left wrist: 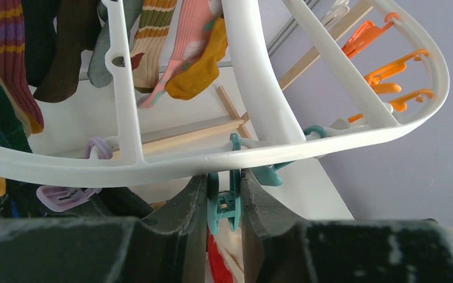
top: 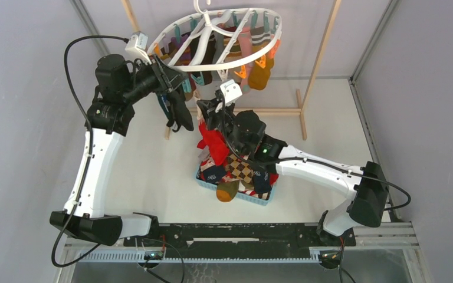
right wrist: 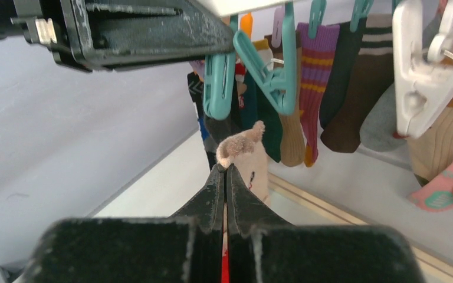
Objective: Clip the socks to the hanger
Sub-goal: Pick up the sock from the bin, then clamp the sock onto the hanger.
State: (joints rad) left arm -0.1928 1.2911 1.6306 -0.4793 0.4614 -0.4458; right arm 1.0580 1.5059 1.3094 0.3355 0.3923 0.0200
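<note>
Lilac walls [top: 23, 118], white tabletop [top: 153, 171], wooden frame [top: 321, 47]

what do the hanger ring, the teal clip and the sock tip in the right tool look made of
The hanger: likely moulded plastic, smooth white with soft sheen. The clip: also plastic by the look, glossy teal, moulded edges. The sock: knit fabric, fuzzy matte cream surface; fibre unclear.

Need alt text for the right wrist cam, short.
The right gripper, shut on the beige cuff of a sock, holds it just below a teal clip hanging from the white hanger. The left gripper grips that clip from the upper left; more socks hang clipped behind.
</note>
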